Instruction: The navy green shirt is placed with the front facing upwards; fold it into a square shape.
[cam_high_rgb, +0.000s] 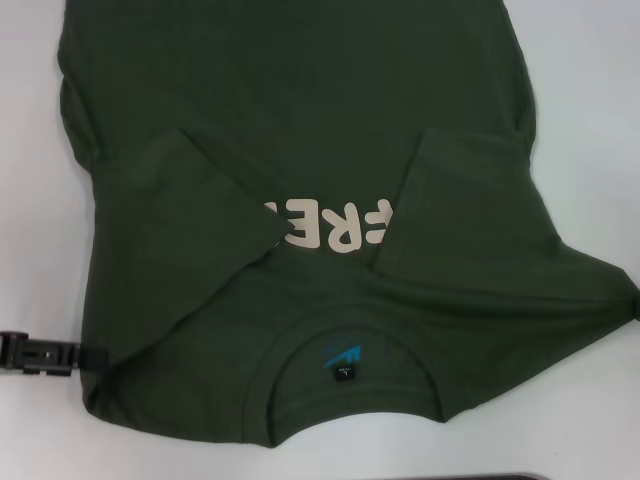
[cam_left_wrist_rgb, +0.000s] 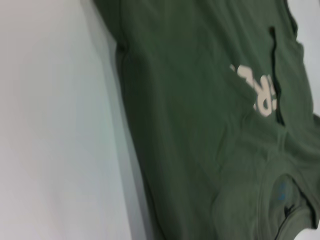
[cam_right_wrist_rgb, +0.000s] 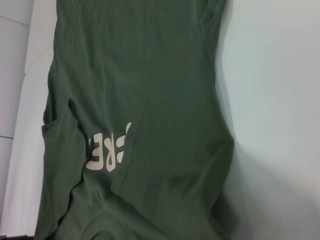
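A: The navy green shirt (cam_high_rgb: 330, 130) lies front up on the white desk (cam_high_rgb: 600, 120), collar (cam_high_rgb: 345, 330) toward the near edge and hem running off past the far edge of the head view. Both short sleeves are folded inward over the chest: one sleeve (cam_high_rgb: 215, 205) on the left-hand side, the other (cam_high_rgb: 460, 195) on the right.

B: And the grippers, relative to the cloth?

A: The left gripper (cam_high_rgb: 45, 354) appears as a black part at the desk's left edge, level with the collar, its tip touching or just beside the shirt's left shoulder edge. Whether its jaws are apart or closed cannot be told, nor whether any cloth is held. The right gripper (cam_high_rgb: 634, 305) shows only as a dark sliver at the right edge, where the shirt's right shoulder is drawn out to a point; its jaws are hidden, so a hold on the fabric cannot be confirmed.

B: Any legible writing?

A: Pale block letters (cam_high_rgb: 330, 225) run across the chest, upside down in the head view. The folded sleeves cover both ends, leaving roughly "ERE" exposed. Inside the collar sits a small black neck label (cam_high_rgb: 342, 360) with a blue mark; its print is too small to read. The wrist views show the same letters partly hidden by sleeve folds.
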